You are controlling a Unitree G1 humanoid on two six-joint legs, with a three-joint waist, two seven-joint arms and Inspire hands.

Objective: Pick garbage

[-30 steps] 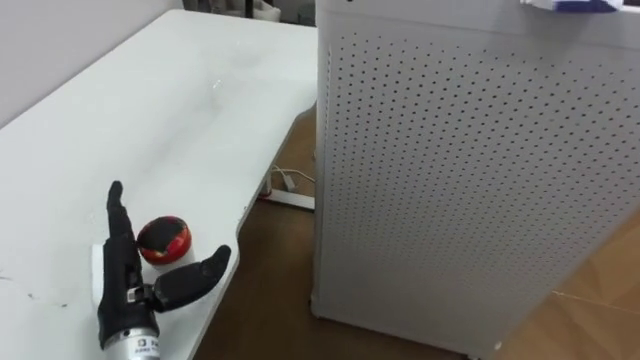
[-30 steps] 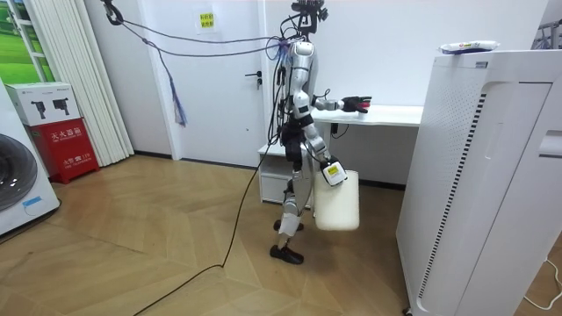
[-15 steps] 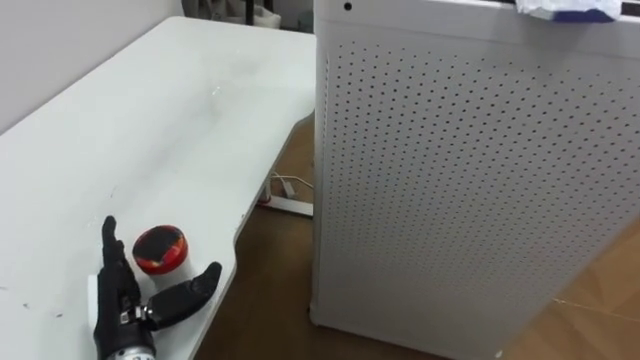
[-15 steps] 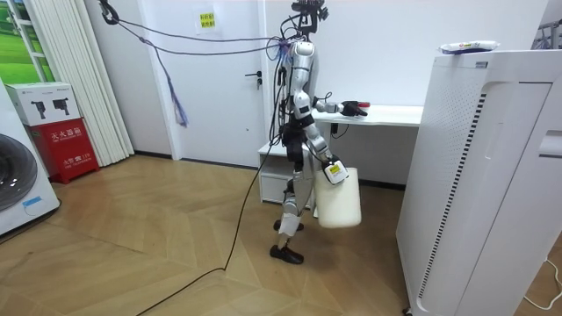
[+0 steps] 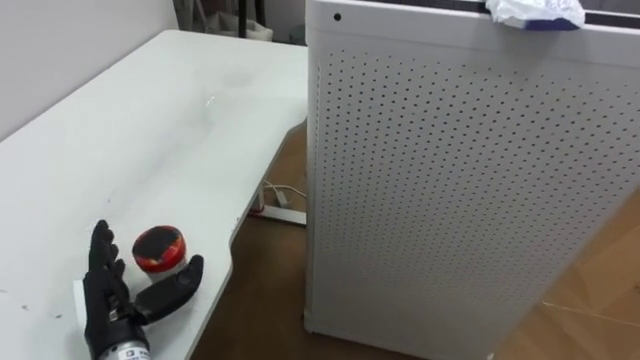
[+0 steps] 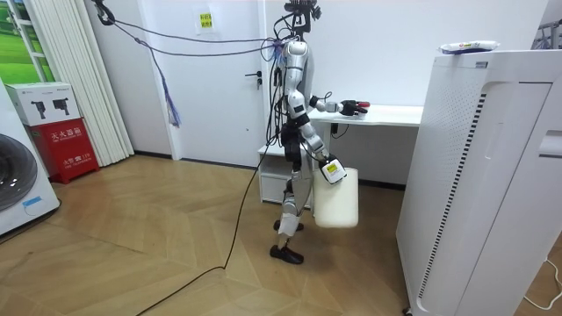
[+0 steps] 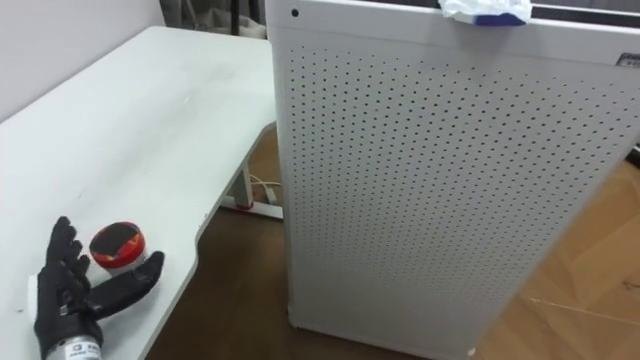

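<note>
1. left eye view: the black left hand [image 5: 108, 302] lies low on the white tabletop [image 5: 150, 130], with a small round red-and-black object [image 5: 160, 249] in the gap between its fingers [image 5: 100, 250] and its thumb.
2. the fingers are straight and released and the thumb is spread wide. nothing is grasped, and whether the thumb tip touches the object i cannot tell.
3. the object rests on the tabletop near its curved front edge, so by my reading the pick of this piece is not yet done, with only the approach in place.
4. room view: the robot stands at the end of the tabletop with its left arm stretched over it. its right hand [image 6: 331, 171] hangs low at its side with a white plastic bin [image 6: 336, 202] below it, but how that hand is closed on the bin i cannot tell.
5. a crumpled white-and-blue wrapper [image 5: 535, 12] lies on top of the tall white perforated metal cabinet [image 5: 450, 180], well apart from both hands. it looks like a further piece of garbage.
6. left to do, as i judge it: close on the red-and-black object, lift it, and carry it to the bin. the wrapper would follow after that.
</note>
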